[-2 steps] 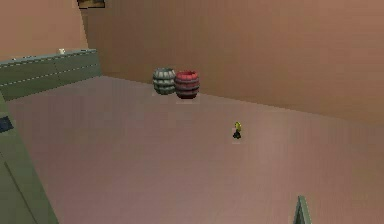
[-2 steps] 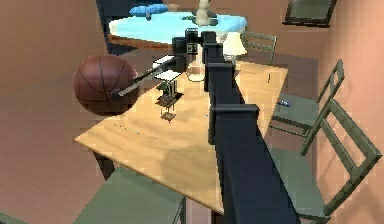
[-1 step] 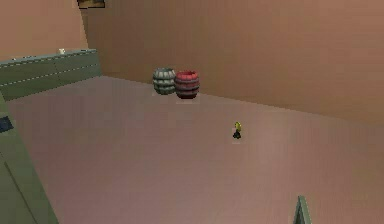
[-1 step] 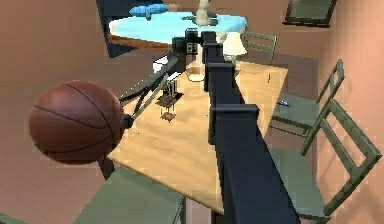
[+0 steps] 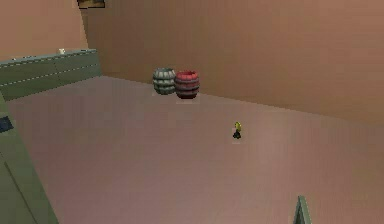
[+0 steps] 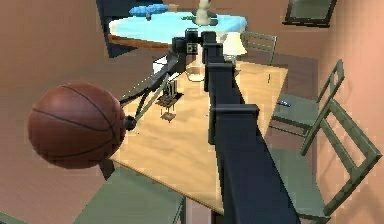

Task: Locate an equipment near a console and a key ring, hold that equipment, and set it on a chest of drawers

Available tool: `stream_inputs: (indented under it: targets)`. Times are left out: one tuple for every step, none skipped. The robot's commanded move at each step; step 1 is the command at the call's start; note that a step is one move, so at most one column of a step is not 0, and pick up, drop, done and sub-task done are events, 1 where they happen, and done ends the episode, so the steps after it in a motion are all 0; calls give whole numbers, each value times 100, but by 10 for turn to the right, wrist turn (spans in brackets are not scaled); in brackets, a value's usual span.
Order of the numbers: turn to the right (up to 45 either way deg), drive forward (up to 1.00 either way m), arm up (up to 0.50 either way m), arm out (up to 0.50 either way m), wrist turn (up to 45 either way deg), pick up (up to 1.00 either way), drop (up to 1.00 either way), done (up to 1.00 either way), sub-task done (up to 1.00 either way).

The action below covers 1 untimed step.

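A brown basketball (image 6: 78, 125) hangs at the far end of my gripper (image 6: 129, 113), clear of the wooden table (image 6: 190, 150) behind it, so the gripper holds the ball. The dark arm (image 6: 235, 130) rises from the arm side view's bottom edge across the table. A long grey-green low cabinet (image 5: 50, 72) with drawer-like lines stands against the wall at the forward view's left, with a small white thing (image 5: 62, 51) on top.
Chairs (image 6: 325, 115) stand round the table, which bears a white lamp (image 6: 233, 45) and small dark items (image 6: 170, 97). A blue-covered bed (image 6: 170, 27) lies beyond. On the pink floor stand a grey barrel (image 5: 164, 80), a red barrel (image 5: 187, 84) and a small yellow-black thing (image 5: 238, 131).
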Motion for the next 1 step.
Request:
stream_inputs:
  targets:
    - [0,0,0,-48,0,0,0,0,0]
